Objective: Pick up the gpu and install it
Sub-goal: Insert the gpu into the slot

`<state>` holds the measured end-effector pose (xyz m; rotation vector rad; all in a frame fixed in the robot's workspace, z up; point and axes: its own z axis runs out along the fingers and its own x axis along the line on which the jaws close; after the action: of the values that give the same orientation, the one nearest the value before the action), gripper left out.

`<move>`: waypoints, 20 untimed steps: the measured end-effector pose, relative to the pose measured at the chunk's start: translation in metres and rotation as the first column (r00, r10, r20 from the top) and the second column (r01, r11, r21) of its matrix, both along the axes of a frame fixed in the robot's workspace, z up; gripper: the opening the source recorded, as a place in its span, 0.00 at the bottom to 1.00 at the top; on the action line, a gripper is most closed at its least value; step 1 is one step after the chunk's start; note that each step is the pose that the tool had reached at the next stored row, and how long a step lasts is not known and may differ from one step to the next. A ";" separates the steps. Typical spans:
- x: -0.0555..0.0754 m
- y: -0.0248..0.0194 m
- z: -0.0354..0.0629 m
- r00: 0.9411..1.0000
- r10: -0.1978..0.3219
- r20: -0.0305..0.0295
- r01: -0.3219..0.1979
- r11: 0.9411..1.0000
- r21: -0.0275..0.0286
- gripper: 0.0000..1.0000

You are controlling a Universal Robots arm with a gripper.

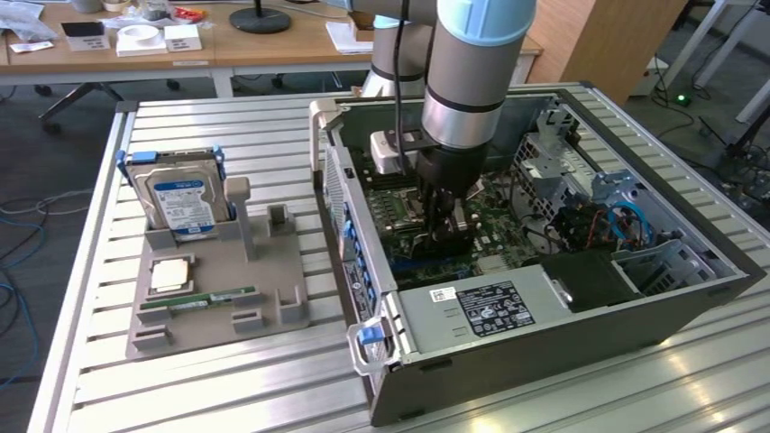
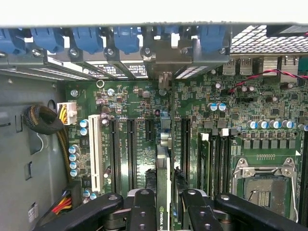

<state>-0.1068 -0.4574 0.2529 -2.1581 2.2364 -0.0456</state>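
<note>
This is looking like a robotics lab set inside an office: a slatted aluminium table (image 1: 216, 379) is carrying an opened computer case (image 1: 542, 298) and a grey parts fixture (image 1: 216, 307), while wooden desks (image 1: 180, 50) with chair wheels beneath are standing at twelve o'clock, and loose cables (image 1: 18, 225) are trailing over the carpet at nine o'clock.

Stood in an office-like room with a dark grey carpeted floor (image 1: 49, 144). Behind the ribbed aluminium slatted worktable (image 1: 205, 379), a long light wooden desk (image 1: 241, 50) carrying small white boxes (image 1: 142, 38) and a round black lamp base (image 1: 260, 18). At the exterior view's right, a tall wooden panel (image 1: 601, 41); blue cables (image 1: 14, 271) trailing on the floor opposite.
</note>
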 end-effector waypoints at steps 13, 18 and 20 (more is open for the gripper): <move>-0.001 -0.0003 -0.0007 1.000 0.000 0.001 0.000 1.000 0.002 0.25; -0.001 -0.0003 -0.0011 1.000 0.000 0.001 0.000 1.000 0.002 0.25; -0.001 -0.0003 -0.0012 1.000 0.000 0.001 0.000 1.000 0.002 0.25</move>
<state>-0.1080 -0.4578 0.2517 -2.1567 2.2351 -0.0439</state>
